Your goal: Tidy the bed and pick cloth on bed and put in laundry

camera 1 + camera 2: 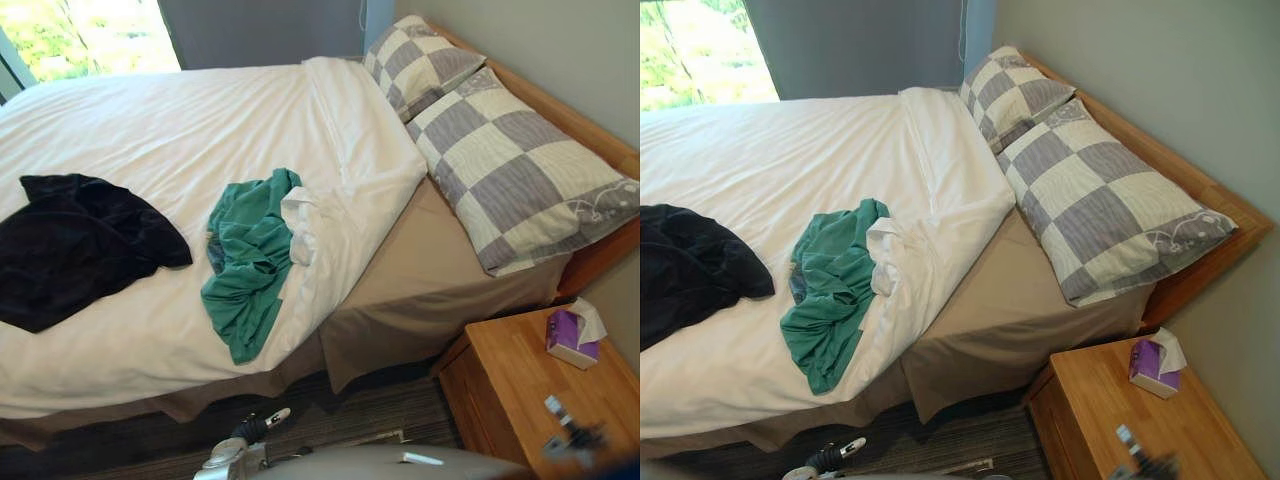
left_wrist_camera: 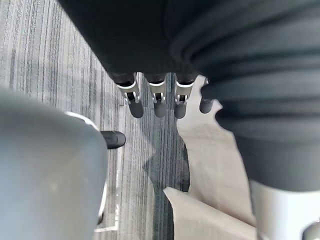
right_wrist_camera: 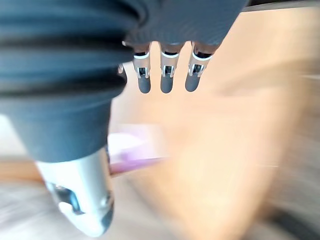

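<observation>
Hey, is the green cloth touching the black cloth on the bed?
No, the green cloth lies apart from the black cloth, with bare white duvet between them.

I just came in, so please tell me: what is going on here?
Nothing is handled yet. A green cloth and a black cloth lie on the bed's white duvet, its corner rumpled by the green one. The left hand hangs open over the carpet, the right hand open over the nightstand; both are empty.
</observation>
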